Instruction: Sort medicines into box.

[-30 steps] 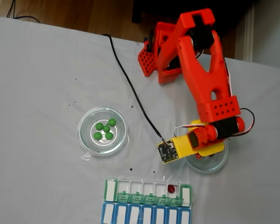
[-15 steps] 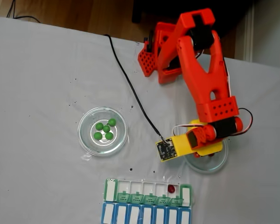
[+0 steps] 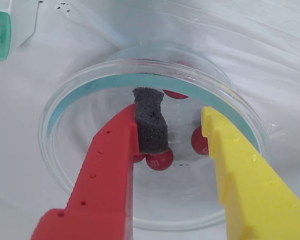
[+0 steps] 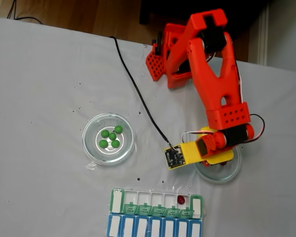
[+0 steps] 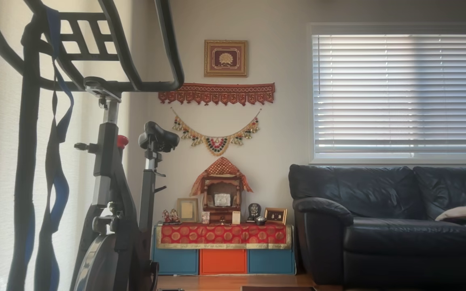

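**Gripper lowers into the red-ball dish**

Since a second ago, the arm (image 4: 214, 84) has eased its yellow wrist slightly left over the right-hand glass dish (image 4: 230, 171); everything else on the bench (image 4: 44, 89) lies as before.

Across the white bench, the orange arm reaches from its base at the top toward the lower right. Along the bottom edge sits the box (image 4: 157, 203), its green lids hinged open, with one dark red ball (image 4: 180, 199) in a compartment near its right end; a blue-lidded row (image 4: 154, 228) lies touching it below. To the left, a second glass dish (image 4: 108, 138) holds five green balls (image 4: 111, 136).

From the wrist view, the gripper (image 3: 182, 127) is spread apart inside the dish (image 3: 80, 97), holding nothing. Its red finger (image 3: 110, 165) carries a dark foam pad (image 3: 151, 122); the yellow finger (image 3: 240, 170) stands opposite. Several dark red balls (image 3: 159, 160) rest on the dish floor between and beside the fingers.
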